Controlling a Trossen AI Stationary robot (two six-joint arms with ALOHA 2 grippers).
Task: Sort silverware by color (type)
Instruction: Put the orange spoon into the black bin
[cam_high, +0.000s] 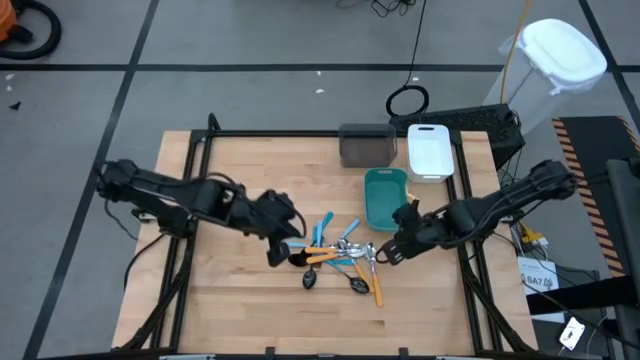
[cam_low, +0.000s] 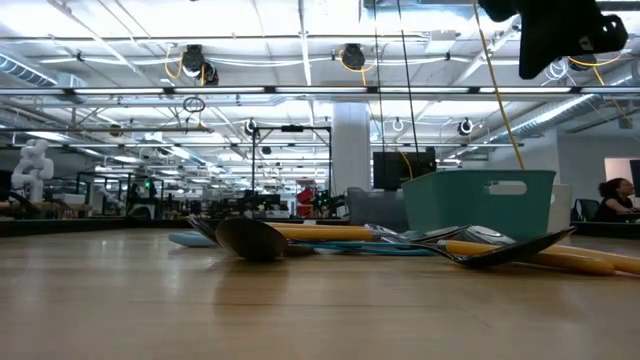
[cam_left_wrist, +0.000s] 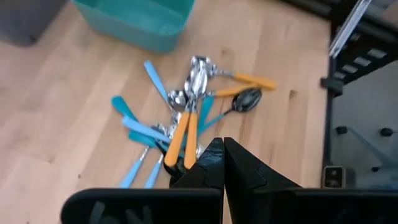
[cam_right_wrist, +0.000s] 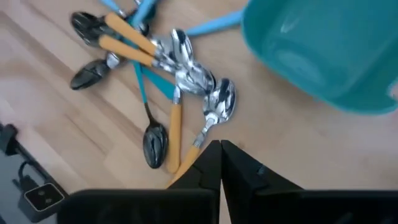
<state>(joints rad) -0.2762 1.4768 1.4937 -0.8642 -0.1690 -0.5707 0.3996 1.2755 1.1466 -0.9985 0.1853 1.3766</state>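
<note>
No readable text, labels or numbers on the table

wooden table (cam_high: 240, 290) carries silverware (cam_high: 340, 258) (heaped) and three bins (cam_high: 386, 196)

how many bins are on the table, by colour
teal bin: 1
white bin: 1
gray bin: 1
total: 3
</note>
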